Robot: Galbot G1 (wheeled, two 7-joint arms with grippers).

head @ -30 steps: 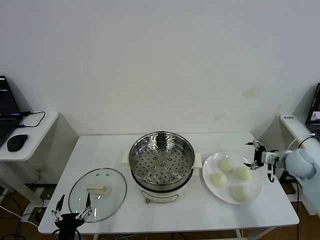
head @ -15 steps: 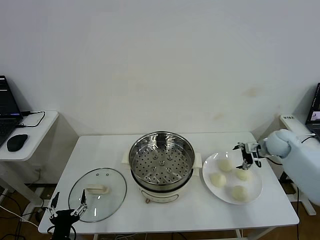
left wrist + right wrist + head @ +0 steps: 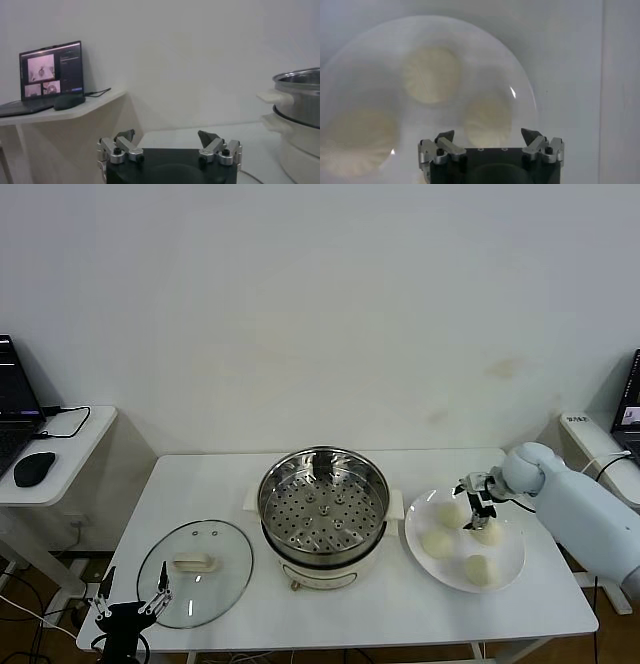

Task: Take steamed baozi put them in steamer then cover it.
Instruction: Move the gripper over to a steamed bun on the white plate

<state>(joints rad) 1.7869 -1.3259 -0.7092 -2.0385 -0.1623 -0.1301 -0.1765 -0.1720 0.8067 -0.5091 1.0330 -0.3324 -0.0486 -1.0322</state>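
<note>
Four cream-white baozi lie on a white plate right of the steamer: one at the back left, one at the front left, one on the right, one in front. My right gripper hangs open just above the plate, between the back-left and right buns. In the right wrist view its open, empty jaws are over one baozi, with two more beyond. The steamer's perforated tray is empty. The glass cover lies flat on the table at the front left. My left gripper is open, well above the table's front left corner.
A side table at the left holds a laptop and a mouse. The steamer's rim and handle show in the left wrist view. Another laptop stands at the far right edge.
My right gripper has moved left from beyond the plate's right edge to over the baozi. The left gripper has shifted a little left.
</note>
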